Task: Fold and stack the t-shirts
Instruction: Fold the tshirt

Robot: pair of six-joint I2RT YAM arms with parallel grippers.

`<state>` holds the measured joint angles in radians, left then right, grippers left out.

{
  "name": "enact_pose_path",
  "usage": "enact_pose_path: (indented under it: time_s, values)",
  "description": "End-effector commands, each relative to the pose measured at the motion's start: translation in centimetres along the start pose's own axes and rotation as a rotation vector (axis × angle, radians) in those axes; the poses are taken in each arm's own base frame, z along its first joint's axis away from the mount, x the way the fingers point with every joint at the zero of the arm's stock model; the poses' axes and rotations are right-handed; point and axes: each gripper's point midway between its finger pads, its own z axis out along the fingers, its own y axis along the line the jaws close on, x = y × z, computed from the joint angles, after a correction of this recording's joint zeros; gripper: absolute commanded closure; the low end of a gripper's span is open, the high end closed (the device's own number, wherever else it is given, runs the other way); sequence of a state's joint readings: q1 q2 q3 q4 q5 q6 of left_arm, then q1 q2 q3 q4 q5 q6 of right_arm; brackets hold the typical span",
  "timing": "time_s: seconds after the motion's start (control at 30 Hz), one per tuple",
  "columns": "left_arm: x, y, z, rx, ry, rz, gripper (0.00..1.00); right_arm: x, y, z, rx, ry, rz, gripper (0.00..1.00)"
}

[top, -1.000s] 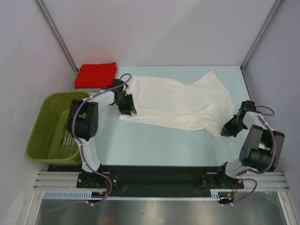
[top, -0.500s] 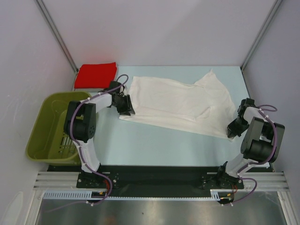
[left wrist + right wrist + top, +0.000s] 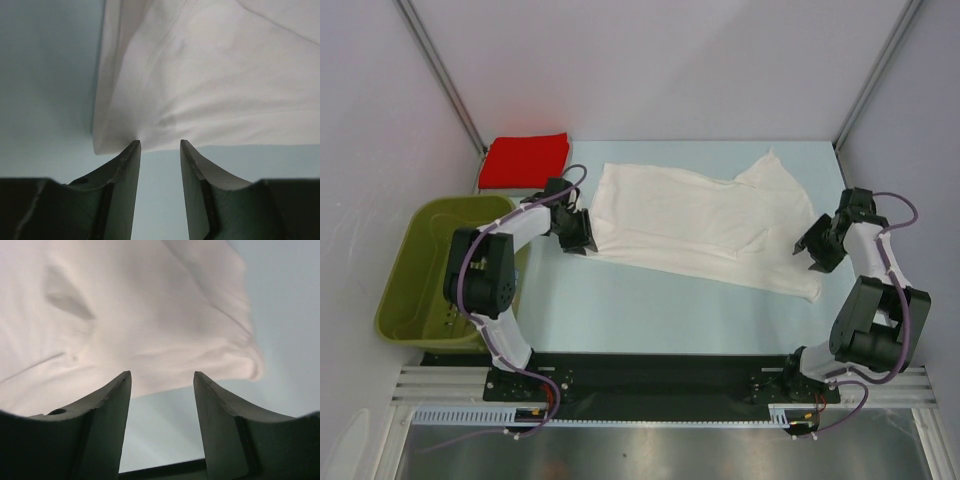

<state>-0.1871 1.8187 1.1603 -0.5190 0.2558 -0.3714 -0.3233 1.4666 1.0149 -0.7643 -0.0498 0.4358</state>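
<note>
A: What does the step in hand ask for?

B: A fresh hold on the white t-shirt [image 3: 700, 225] appears to be wanted, so that a fold can be made. At the left jaws, the hem corner [image 3: 107, 142] should be taken squarely. The tips are best slid low along the bench [image 3: 650, 300] until the full thickness of cloth is between them, and only then closed. The same is advised at the right jaws, where the rumpled edge [image 3: 240, 360] should be gathered whole rather than nipped at its fringe. Both ends would best be raised together, so that the cloth is not dragged askew.

A: How are the jaws found?

B: The left jaws are seen apart, with nothing clamped between them. The right jaws are also apart, set wider, and empty.

A: Where is the cloth placed against them?

B: The red t-shirt [image 3: 525, 158] is laid flat beyond the left jaws and off to their left, out of their reach as they are set. The hem corner is found just ahead of the left jaws, its point close by the left-hand tip. Whether it is touched cannot be told. From there the white cloth is spread ahead and away to the right. At the right jaws, the shirt is stretched across the whole gap just ahead of the tips, with its edge reaching back between them. The rumpled edge is set ahead of the right-hand tip and slightly outside it.
</note>
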Motion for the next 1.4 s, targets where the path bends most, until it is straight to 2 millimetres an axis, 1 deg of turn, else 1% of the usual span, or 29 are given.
enact_pose_path:
  time_s: [0.0, 0.03, 0.1, 0.13, 0.17, 0.2, 0.23, 0.27, 0.3, 0.37, 0.43, 0.47, 0.53, 0.63, 0.7, 0.73, 0.8, 0.83, 0.9, 0.93, 0.97, 1.0, 1.07, 1.1, 1.13, 1.23, 1.27, 1.33, 1.37]
  values:
    - [-1.5, -0.1, -3.1, -0.025, -0.073, 0.032, 0.57, -2.6, 5.2, -1.8, -0.227, -0.058, -0.046, 0.41]
    - [-1.8, -0.2, -3.4, -0.029, -0.084, 0.035, 0.56, -2.6, 5.3, -0.3, -0.218, -0.020, -0.032, 0.42]
    - [-2.6, -0.2, -4.3, -0.043, -0.115, 0.038, 0.56, -2.4, 6.2, 0.8, -0.228, 0.019, -0.028, 0.51]
    - [-2.8, -0.2, -4.6, -0.047, -0.125, 0.040, 0.56, -2.8, 7.0, 1.4, -0.241, 0.016, -0.032, 0.57]
    - [-3.0, -0.3, -4.7, -0.046, -0.129, 0.042, 0.55, -2.3, 7.3, 2.5, -0.235, 0.045, -0.034, 0.60]
    - [-2.9, -0.4, -4.6, -0.042, -0.124, 0.040, 0.55, -1.9, 8.0, 3.1, -0.247, 0.065, -0.041, 0.61]
    - [-2.8, -0.4, -4.4, -0.039, -0.118, 0.041, 0.55, -2.1, 8.8, 3.4, -0.258, 0.061, -0.043, 0.65]
    - [-2.8, -0.4, -4.2, -0.034, -0.113, 0.042, 0.55, -1.8, 9.0, 4.3, -0.250, 0.084, -0.042, 0.71]
    - [-3.0, -1.0, -3.8, 0.003, -0.113, 0.050, 0.55, -1.8, 9.4, 4.6, -0.253, 0.089, -0.048, 0.74]
    - [-3.0, -1.4, -2.5, 0.040, -0.086, 0.045, 0.57, -1.8, 10.4, 5.0, -0.256, 0.088, -0.065, 0.81]
    - [-3.0, -1.3, -1.2, 0.053, -0.061, 0.018, 0.57, -1.3, 10.7, 5.8, -0.242, 0.109, -0.076, 0.83]
    - [-3.4, -1.2, -0.9, 0.049, -0.063, 0.013, 0.57, -1.3, 10.9, 5.9, -0.240, 0.108, -0.080, 0.86]
    - [-3.6, -1.0, -0.4, 0.041, -0.060, 0.000, 0.58, -0.9, 10.9, 6.5, -0.229, 0.124, -0.086, 0.87]
    - [-4.2, -1.0, -0.9, 0.039, -0.082, -0.016, 0.58, -0.3, 11.8, 7.2, -0.251, 0.146, -0.084, 0.87]
    - [-4.6, -1.4, -1.6, 0.050, -0.100, -0.021, 0.57, 0.3, 13.5, 7.2, -0.306, 0.174, -0.054, 0.87]
    - [-4.7, -1.6, -1.9, 0.059, -0.104, -0.022, 0.58, 0.2, 14.4, 7.8, -0.329, 0.181, -0.034, 0.87]
    - [-5.2, -2.2, -2.4, 0.076, -0.116, -0.025, 0.57, 0.5, 16.7, 7.5, -0.383, 0.215, 0.007, 0.87]
    - [-5.4, -2.5, -2.6, 0.086, -0.120, -0.025, 0.58, -0.3, 18.1, 7.1, -0.417, 0.202, 0.010, 0.88]
    - [-5.8, -3.5, -2.6, 0.138, -0.112, -0.033, 0.57, -0.4, 19.8, 6.4, -0.456, 0.214, 0.014, 0.88]
    - [-6.0, -4.0, -2.4, 0.165, -0.108, -0.036, 0.57, -1.3, 20.8, 5.3, -0.484, 0.194, 0.029, 0.88]
    - [-6.6, -5.1, -2.5, 0.220, -0.114, -0.034, 0.57, -1.3, 21.2, 4.6, -0.512, 0.205, 0.040, 0.88]
    - [-6.7, -5.4, -1.8, 0.238, -0.101, -0.064, 0.57, -1.9, 21.5, 4.2, -0.538, 0.201, 0.066, 0.88]
    - [-7.5, -6.3, -1.3, 0.292, -0.118, -0.076, 0.58, -1.8, 21.2, 3.7, -0.563, 0.227, 0.091, 0.87]
    - [-7.4, -6.0, -0.1, 0.288, -0.102, -0.104, 0.58, -2.5, 20.2, 3.9, -0.555, 0.220, 0.114, 0.87]
    - [-7.8, -5.9, 0.3, 0.286, -0.105, -0.112, 0.58, -2.3, 19.2, 4.1, -0.540, 0.224, 0.112, 0.87]
    - [-7.6, -4.5, 2.2, 0.244, -0.079, -0.136, 0.59, -3.1, 16.4, 3.8, -0.514, 0.200, 0.126, 0.86]
    - [-7.7, -3.7, 2.4, 0.232, -0.080, -0.150, 0.59, -2.5, 15.7, 3.8, -0.515, 0.210, 0.100, 0.85]
    - [-7.6, -2.4, 2.7, 0.200, -0.082, -0.167, 0.59, -1.8, 15.5, 3.2, -0.539, 0.226, 0.059, 0.84]
    - [-7.7, -1.5, 2.8, 0.185, -0.086, -0.179, 0.59, -0.9, 15.2, 3.2, -0.545, 0.241, 0.017, 0.84]
